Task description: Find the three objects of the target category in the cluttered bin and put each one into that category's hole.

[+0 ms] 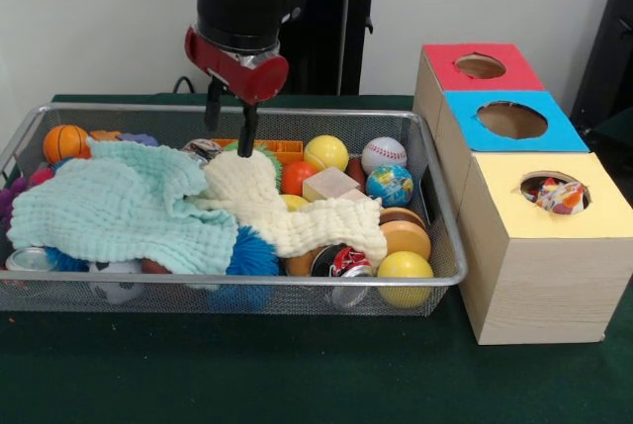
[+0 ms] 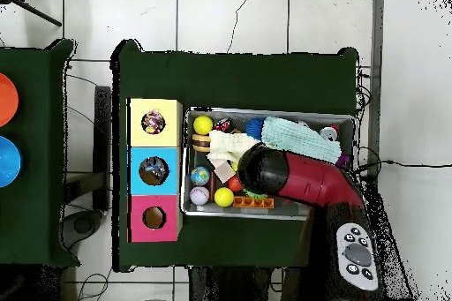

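Note:
The wire mesh bin (image 1: pixel 119 108) lies on the green table, full of clutter; it also shows in the overhead view (image 2: pixel 291 114). My gripper (image 1: pixel 230 126) hangs over the bin's far side, open and empty, its tips just above the cream towel (image 1: pixel 277 212). One printed cloth ball (image 1: pixel 559 195) sits in the round hole of the yellow-topped box (image 1: pixel 554 246), and it also shows in the overhead view (image 2: pixel 154 122). Another printed cloth ball shows in the bin. In the overhead view the arm's head (image 2: pixel 265 169) hides the gripper.
A mint towel (image 1: pixel 119 207) covers the bin's left half. Around the towels lie a yellow ball (image 1: pixel 325 152), a baseball (image 1: pixel 384 154), a globe ball (image 1: pixel 390 185), a small basketball (image 1: pixel 65 142), a blue spiky ball (image 1: pixel 252 256) and a can (image 1: pixel 341 264). Blue-topped (image 1: pixel 514 123) and red-topped (image 1: pixel 480 66) boxes stand behind the yellow one.

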Available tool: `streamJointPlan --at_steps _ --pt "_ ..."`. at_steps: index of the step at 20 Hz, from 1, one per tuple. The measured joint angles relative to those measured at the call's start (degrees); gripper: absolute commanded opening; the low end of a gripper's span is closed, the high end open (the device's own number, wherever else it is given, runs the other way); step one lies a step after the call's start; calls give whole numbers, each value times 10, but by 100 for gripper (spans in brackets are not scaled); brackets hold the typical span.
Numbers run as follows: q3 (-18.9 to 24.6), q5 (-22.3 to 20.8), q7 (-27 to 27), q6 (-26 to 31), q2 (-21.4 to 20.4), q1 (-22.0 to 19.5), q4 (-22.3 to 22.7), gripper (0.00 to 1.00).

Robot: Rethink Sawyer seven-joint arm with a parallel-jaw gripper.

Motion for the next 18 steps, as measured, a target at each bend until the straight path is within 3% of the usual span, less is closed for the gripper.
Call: streamJointPlan --at_steps 18 --pt "15 -24 0 0 2 -43 -2 100"
